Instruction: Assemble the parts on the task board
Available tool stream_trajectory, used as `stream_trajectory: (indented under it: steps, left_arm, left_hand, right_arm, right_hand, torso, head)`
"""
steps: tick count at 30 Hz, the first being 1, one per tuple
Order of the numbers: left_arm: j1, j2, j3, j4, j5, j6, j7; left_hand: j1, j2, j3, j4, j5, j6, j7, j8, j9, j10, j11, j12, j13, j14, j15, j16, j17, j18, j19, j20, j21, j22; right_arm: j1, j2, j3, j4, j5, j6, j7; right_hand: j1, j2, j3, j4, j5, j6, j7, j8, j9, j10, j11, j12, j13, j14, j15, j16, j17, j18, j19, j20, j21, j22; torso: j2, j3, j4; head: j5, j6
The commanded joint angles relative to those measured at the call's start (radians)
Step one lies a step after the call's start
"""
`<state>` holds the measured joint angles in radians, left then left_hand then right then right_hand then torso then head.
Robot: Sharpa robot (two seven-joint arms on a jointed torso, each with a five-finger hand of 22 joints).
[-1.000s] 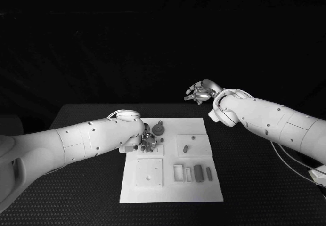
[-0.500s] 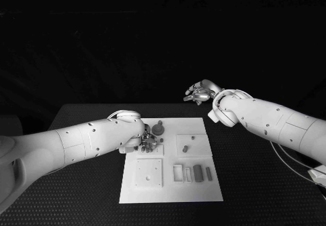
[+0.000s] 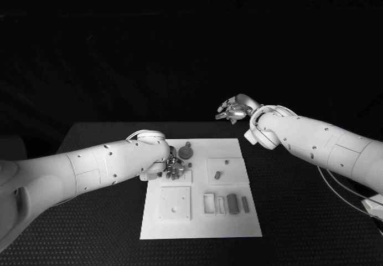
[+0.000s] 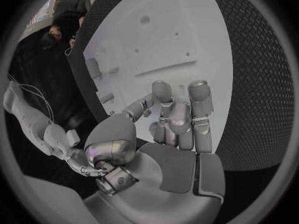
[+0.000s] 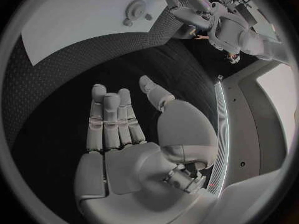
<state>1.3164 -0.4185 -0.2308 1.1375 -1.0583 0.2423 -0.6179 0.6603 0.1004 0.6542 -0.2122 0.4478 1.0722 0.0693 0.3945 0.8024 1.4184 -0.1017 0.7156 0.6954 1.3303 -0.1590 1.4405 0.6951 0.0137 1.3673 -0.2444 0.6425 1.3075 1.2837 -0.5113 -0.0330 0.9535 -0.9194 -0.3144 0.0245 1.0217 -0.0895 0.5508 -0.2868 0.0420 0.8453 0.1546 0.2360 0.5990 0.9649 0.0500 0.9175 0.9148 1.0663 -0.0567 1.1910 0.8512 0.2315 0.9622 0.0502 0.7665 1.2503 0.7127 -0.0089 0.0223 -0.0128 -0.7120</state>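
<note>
Left robot hand (image 3: 173, 168) low over board (image 3: 200, 221), centre-left of frame, fingers curled, hold unclear; right robot hand (image 3: 236, 109) raised, empty, spread. Lower slowly, keep part upright.

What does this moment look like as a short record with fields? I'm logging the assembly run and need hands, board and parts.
left hand: low over the task board's far left area, fingers curled; whether it holds a part cannot be told
right hand: raised beyond the board's far edge, fingers apart, holding nothing
task board: white plate, mid-table
parts: several small pieces lying on the board's near right
table: black
</note>
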Motion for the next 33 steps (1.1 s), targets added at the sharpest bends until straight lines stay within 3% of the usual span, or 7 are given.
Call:
stream_trajectory:
  steps: [1, 10, 14, 16, 23, 33]
  left_arm:
    - [-0.011, 0.005, -0.005, 0.006, 0.009, 0.023, 0.019]
    - [-0.011, 0.009, -0.005, 0.001, -0.006, 0.004, 0.026]
    - [-0.011, 0.010, -0.005, 0.000, -0.013, 0.026, 0.030]
    - [-0.011, 0.009, -0.005, -0.001, -0.013, 0.029, 0.028]
    - [-0.011, 0.007, -0.005, -0.005, -0.013, 0.015, 0.025]
    - [-0.011, 0.001, -0.005, -0.004, 0.004, 0.019, 0.016]
  left_hand:
    - [0.006, 0.004, 0.002, 0.002, 0.001, 0.155, -0.075, -0.001, -0.001, -0.009, -0.008, 0.005, -0.001, -0.042, -0.049, 0.007, -0.002, 0.018, 0.001, -0.003, -0.001, 0.020]
    - [0.011, 0.036, 0.008, 0.006, 0.017, 0.156, -0.075, 0.002, -0.004, -0.010, -0.007, 0.006, -0.003, -0.043, -0.048, 0.007, -0.002, 0.018, 0.000, 0.000, 0.000, 0.020]
    - [-0.007, 0.050, 0.014, -0.004, 0.079, 0.157, -0.075, 0.008, -0.006, -0.011, -0.008, 0.010, -0.002, -0.044, -0.047, 0.010, -0.002, 0.019, 0.000, 0.001, 0.004, 0.021]
    - [-0.010, 0.052, 0.015, -0.008, 0.090, 0.157, -0.076, 0.009, -0.006, -0.012, -0.008, 0.011, -0.002, -0.043, -0.047, 0.010, -0.001, 0.019, 0.000, 0.001, 0.004, 0.021]
    - [-0.016, 0.058, 0.016, -0.007, 0.096, 0.158, -0.076, 0.011, -0.007, -0.011, -0.008, 0.012, -0.002, -0.043, -0.047, 0.012, -0.001, 0.019, 0.001, 0.002, 0.006, 0.021]
    - [-0.059, 0.080, 0.016, 0.006, 0.078, 0.155, -0.076, 0.017, -0.010, -0.013, -0.009, 0.016, -0.001, -0.044, -0.049, 0.015, 0.001, 0.020, -0.001, 0.003, 0.008, 0.021]
  right_arm:
    - [0.000, 0.000, 0.000, 0.000, -0.008, 0.012, 0.002]
    - [-0.001, 0.000, 0.000, 0.000, -0.008, 0.013, 0.002]
    - [-0.001, -0.001, 0.000, 0.000, -0.008, 0.012, 0.002]
    - [-0.001, -0.002, 0.000, 0.001, -0.008, 0.013, 0.003]
    - [-0.001, -0.002, 0.000, 0.001, -0.008, 0.014, 0.002]
    - [-0.001, -0.003, 0.000, 0.001, -0.009, 0.015, 0.003]
  right_hand:
    - [0.007, 0.005, -0.005, 0.000, 0.005, 0.000, 0.008, -0.004, 0.001, -0.003, 0.001, 0.005, -0.001, -0.008, 0.001, -0.006, 0.001, 0.016, 0.001, 0.007, -0.007, 0.002]
    - [0.006, 0.005, -0.005, 0.000, 0.005, 0.000, 0.008, -0.004, 0.001, -0.003, 0.001, 0.006, -0.002, -0.009, 0.001, -0.006, 0.001, 0.016, 0.000, 0.008, -0.007, 0.002]
    - [0.007, 0.005, -0.004, 0.000, 0.005, 0.000, 0.007, -0.004, 0.001, -0.003, 0.001, 0.006, -0.002, -0.009, 0.001, -0.006, 0.002, 0.016, 0.000, 0.008, -0.007, 0.002]
    - [0.008, 0.005, -0.004, -0.001, 0.005, 0.000, 0.007, -0.004, 0.001, -0.004, 0.001, 0.006, -0.002, -0.009, 0.001, -0.006, 0.002, 0.016, 0.000, 0.008, -0.007, 0.002]
    - [0.009, 0.005, -0.004, -0.001, 0.005, 0.000, 0.007, -0.004, 0.001, -0.004, 0.001, 0.006, -0.003, -0.010, 0.001, -0.006, 0.002, 0.016, -0.001, 0.008, -0.008, 0.002]
    - [0.012, 0.005, -0.003, -0.002, 0.005, 0.000, 0.007, -0.004, 0.002, -0.004, 0.001, 0.007, -0.004, -0.011, 0.001, -0.007, 0.002, 0.017, -0.002, 0.009, -0.008, 0.003]
  torso:
    - [0.000, -0.0002, 0.0002]
    - [0.000, 0.0005, -0.0007]
    - [0.000, 0.0000, 0.0003]
    - [0.000, 0.0002, 0.0006]
    - [0.000, -0.0001, 0.0016]
    - [0.000, -0.0005, 0.0007]
  head:
    - [-0.001, 0.000]
    - [0.000, 0.000]
    - [-0.001, 0.000]
    - [-0.001, 0.000]
    - [0.000, -0.001]
    - [-0.001, -0.001]
